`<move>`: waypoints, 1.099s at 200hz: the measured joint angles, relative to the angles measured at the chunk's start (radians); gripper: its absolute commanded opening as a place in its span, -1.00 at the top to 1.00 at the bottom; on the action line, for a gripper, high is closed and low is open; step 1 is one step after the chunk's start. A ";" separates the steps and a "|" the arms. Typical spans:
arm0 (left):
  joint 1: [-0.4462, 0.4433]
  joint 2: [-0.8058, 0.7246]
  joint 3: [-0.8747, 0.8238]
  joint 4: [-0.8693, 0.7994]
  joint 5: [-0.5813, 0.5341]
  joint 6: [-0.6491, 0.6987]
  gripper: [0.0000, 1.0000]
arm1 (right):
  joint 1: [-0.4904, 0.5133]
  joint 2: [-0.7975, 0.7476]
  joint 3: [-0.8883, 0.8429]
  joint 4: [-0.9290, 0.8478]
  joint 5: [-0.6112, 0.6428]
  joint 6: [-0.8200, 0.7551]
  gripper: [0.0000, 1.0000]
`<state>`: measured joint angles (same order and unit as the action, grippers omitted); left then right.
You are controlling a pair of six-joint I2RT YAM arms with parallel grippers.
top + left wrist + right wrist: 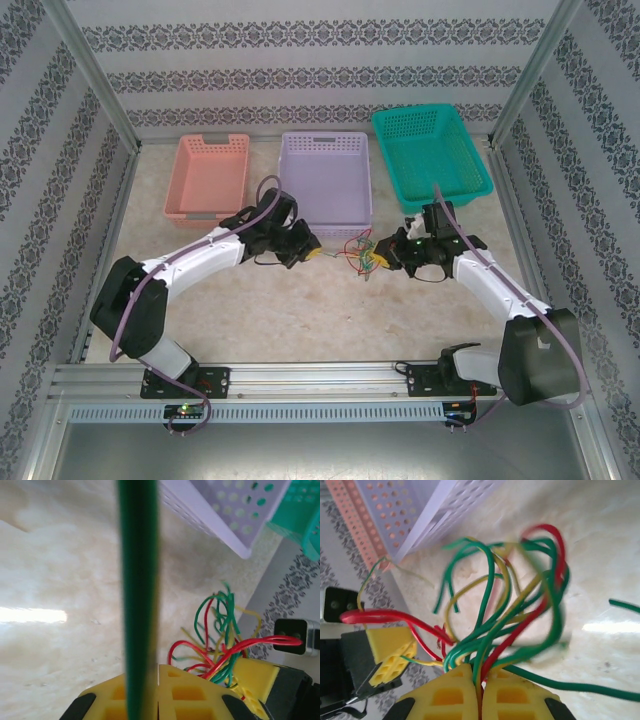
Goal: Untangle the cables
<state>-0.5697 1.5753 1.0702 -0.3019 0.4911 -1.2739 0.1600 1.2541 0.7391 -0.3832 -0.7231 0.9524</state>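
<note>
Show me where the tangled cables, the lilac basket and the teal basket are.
cables [362,255]: top view, middle of the tangle.
lilac basket [325,185]: top view, its bare floor.
teal basket [430,150]: top view, its bare floor.

The cables [492,595] wear smooth, glossy plastic insulation, and the right gripper [479,675] has matt yellow moulded-plastic fingers [445,697]. The lavender basket [325,180], pink basket [208,172] and teal basket [432,150] are perforated matt plastic. The table [300,310] looks like polished, marbled stone with glare, edged by a brushed metal rail [300,375].
</note>
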 measured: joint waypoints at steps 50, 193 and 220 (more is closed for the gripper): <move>0.059 0.005 -0.014 -0.127 -0.002 0.061 0.10 | 0.082 0.077 0.024 -0.076 0.239 -0.053 1.00; -0.126 0.089 0.048 -0.186 0.026 -0.032 -0.51 | 0.103 0.072 0.076 -0.106 0.323 0.035 1.00; -0.150 0.169 -0.022 -0.068 0.036 -0.150 -0.51 | 0.104 0.072 0.075 -0.103 0.279 0.092 1.00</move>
<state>-0.7193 1.7447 1.0481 -0.3702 0.5270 -1.4242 0.2642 1.3262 0.8143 -0.4862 -0.4442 1.0443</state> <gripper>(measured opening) 0.756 0.073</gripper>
